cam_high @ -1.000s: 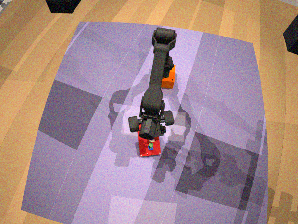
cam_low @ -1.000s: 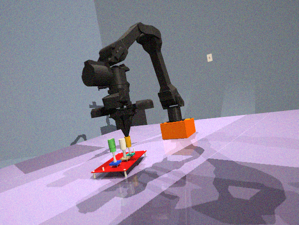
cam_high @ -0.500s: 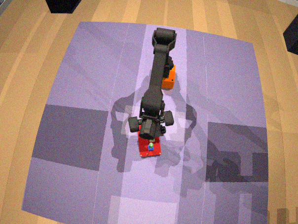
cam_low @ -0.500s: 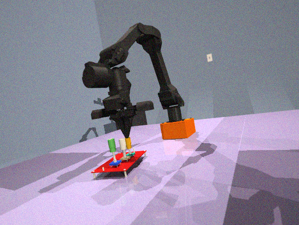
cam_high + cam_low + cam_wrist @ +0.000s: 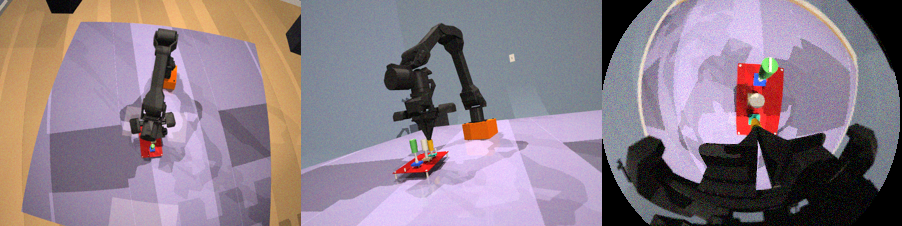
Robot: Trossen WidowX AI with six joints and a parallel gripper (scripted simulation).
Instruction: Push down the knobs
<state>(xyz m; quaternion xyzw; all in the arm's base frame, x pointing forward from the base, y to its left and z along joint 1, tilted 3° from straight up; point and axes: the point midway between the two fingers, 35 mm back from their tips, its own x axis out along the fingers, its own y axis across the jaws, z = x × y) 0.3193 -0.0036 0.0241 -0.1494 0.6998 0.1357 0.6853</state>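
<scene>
The red board (image 5: pixel 145 149) (image 5: pixel 425 168) (image 5: pixel 774 92) stands on short legs. A green knob (image 5: pixel 152 146) (image 5: pixel 413 146) (image 5: pixel 770 65) sits high above its blue potentiometer (image 5: pixel 417 164), with a long piece of shaft showing and a slight lean. A white knob (image 5: pixel 424 145) (image 5: pixel 756 100) has bare shaft between it and the beige potentiometer (image 5: pixel 427 159). A yellow knob (image 5: pixel 430 145) (image 5: pixel 755 123) shows a shorter piece of shaft above the teal potentiometer (image 5: pixel 432 155) (image 5: pixel 754 118). My gripper (image 5: pixel 428 139) (image 5: pixel 756 129) is shut and empty, its tips at the top of the yellow knob.
The orange base block (image 5: pixel 170 84) (image 5: pixel 480 129) of the arm stands behind the board. The white and green knobs rise in a row beside the yellow one. Small pale posts (image 5: pixel 404 169) (image 5: pixel 435 150) stand on the board. Shadows cross the purple table.
</scene>
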